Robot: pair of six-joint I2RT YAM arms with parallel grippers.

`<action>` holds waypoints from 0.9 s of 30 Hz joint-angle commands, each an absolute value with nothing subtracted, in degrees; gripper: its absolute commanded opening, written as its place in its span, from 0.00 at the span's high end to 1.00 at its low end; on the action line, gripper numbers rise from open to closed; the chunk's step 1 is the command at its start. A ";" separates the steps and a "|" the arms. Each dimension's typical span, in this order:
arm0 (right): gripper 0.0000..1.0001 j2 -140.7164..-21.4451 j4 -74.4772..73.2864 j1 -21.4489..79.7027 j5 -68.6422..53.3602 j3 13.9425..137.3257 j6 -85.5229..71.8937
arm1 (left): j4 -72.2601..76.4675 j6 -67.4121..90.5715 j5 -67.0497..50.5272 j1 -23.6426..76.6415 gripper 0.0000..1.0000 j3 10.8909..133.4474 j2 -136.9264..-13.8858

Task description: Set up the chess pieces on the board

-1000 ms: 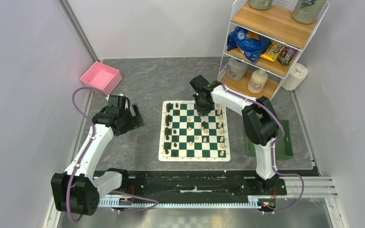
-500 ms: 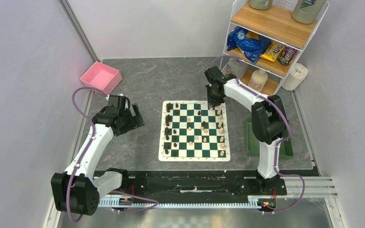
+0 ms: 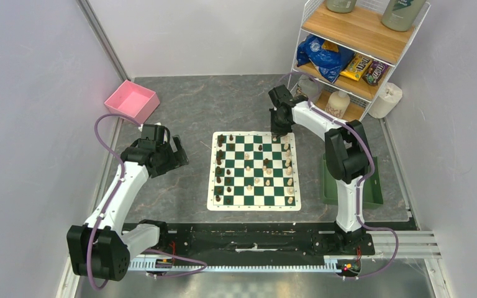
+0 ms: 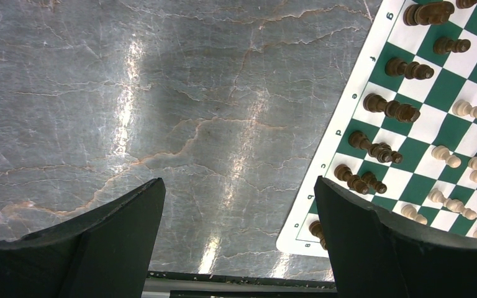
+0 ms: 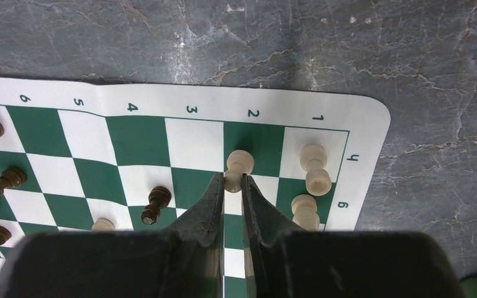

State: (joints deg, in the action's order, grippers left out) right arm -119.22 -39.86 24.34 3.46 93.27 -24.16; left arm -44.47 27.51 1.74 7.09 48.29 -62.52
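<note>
Shifted in the last second a short way along the far side to the far right corner: right gripper [image 5: 233, 181], closed narrowly on pale pawn [image 5: 239, 162], head poking out past the fingertips, over the green square under the printed 2 at the edge of the board [image 5: 161, 102]. Cannot tell whether seated or a hair lifted. Just beside it, on the corner square, another pale piece [image 5: 315, 169], with one more just nearer the camera. Unmoved meanwhile: left gripper [image 4: 239, 186], spread wide and holding nothing, hanging over bare table [image 4: 161, 93] just off the left border.

Judged well along but unfinished. Done, by the look of it: dark pieces [image 3: 219, 153] ranked along the left edge, pale pieces [image 3: 289, 169] lining up along the right. Left to do: a scatter of both colours in the middle files, well apart from either rank, and gaps in the pale rows to fill.

Seen only from above: whole layout, both arms, the strays in mid-board. Seen only at the right wrist: the pinch itself and the numbered square. Seen only at the left wrist: the wide gap between its fingers, and dark men in file along the lettered border.
</note>
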 commanded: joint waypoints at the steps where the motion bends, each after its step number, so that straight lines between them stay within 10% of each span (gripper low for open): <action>1: 0.84 -119.17 -38.15 23.76 3.82 94.50 -24.48 | -44.47 26.41 2.67 6.86 0.03 50.63 -62.59; 27: 0.76 -120.51 -37.53 23.55 4.13 92.66 -24.71 | -44.37 26.42 2.11 6.86 0.03 50.63 -62.46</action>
State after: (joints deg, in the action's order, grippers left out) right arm -120.09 -38.57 23.77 3.49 92.97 -24.40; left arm -44.49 27.51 1.96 7.09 48.49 -62.54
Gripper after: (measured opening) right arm 0.228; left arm 0.972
